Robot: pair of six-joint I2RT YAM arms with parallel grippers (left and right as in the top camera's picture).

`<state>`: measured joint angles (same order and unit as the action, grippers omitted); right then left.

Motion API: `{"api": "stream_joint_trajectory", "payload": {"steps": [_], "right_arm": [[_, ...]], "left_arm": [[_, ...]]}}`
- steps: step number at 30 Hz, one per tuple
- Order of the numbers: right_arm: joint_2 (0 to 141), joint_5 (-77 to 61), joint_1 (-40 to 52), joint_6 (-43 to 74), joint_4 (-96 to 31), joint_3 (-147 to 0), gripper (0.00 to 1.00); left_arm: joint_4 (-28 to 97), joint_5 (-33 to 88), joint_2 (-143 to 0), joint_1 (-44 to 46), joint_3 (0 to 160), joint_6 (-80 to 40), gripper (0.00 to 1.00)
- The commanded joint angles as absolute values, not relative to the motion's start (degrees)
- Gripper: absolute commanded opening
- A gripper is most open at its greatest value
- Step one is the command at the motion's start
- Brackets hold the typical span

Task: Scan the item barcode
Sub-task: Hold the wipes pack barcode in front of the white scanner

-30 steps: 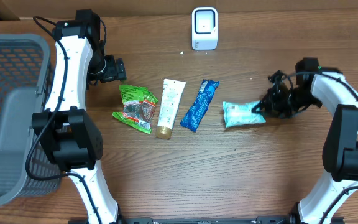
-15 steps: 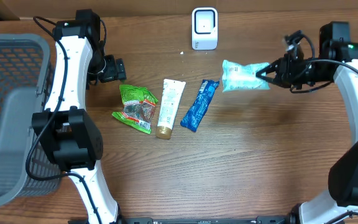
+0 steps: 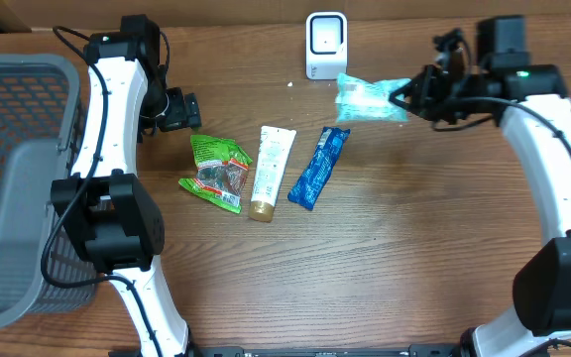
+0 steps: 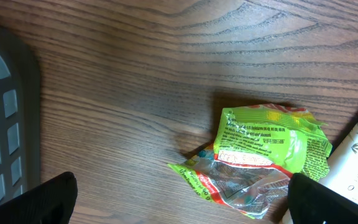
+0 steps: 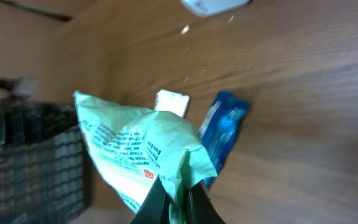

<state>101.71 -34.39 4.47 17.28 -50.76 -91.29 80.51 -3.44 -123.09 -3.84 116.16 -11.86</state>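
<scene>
Mint packet (image 3: 370, 97) moved beside scanner (image 3: 326, 45), right claw (image 3: 402, 97) pinching it, basket (image 3: 18, 62) contents unclear

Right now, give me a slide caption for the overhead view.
Right tool holds a mint-green packet beside the white barcode scanner.

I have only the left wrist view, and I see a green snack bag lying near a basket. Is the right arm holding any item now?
Observer: Yes. The right gripper is shut on a pale green packet, held in the air.
Operator: How far is it from the scanner?
Observer: Close. In the overhead view the packet sits just beside the white scanner, on the right arm's side.
Operator: What else waits for scanning?
Observer: A blue packet lies beside the white tube.
</scene>
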Motion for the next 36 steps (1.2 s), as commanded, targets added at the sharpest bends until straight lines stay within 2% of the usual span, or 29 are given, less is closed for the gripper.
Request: {"api": "stream_joint_trajectory", "payload": {"steps": [1, 6, 14, 23, 29, 33, 36], "right_arm": [[99.88, -16.32, 10.11, 22.26, -47.31, -93.19, 0.04], [100.68, 10.52, 19.03, 20.60, -37.28, -93.17, 0.04], [108.25, 32.38, 25.41, -1.67, -13.56, -93.19, 0.04], [119.26, 33.61, 25.41, -31.38, 8.88, -93.17, 0.04], [124.33, 33.54, 25.39, -43.09, 18.09, -93.17, 0.04], [128.35, 33.23, 25.41, -55.72, 23.00, -93.17, 0.04], [130.02, 32.51, 25.41, -57.49, 26.61, -93.17, 0.04]], "left_arm": [[80.49, -3.01, -121.73, -3.36, 115.96, -12.45, 0.99], [80.49, -3.01, -121.73, -3.33, 115.96, -12.45, 1.00], [80.47, -3.01, -121.73, -3.42, 115.96, -12.45, 1.00], [80.49, -3.03, -121.73, -3.33, 115.96, -12.45, 0.99], [80.49, -3.01, -121.73, -3.36, 115.96, -12.45, 1.00], [80.49, -3.01, -121.73, -3.36, 115.96, -12.45, 0.99], [80.49, -3.01, -121.73, -3.36, 115.96, -12.45, 1.00]]}}
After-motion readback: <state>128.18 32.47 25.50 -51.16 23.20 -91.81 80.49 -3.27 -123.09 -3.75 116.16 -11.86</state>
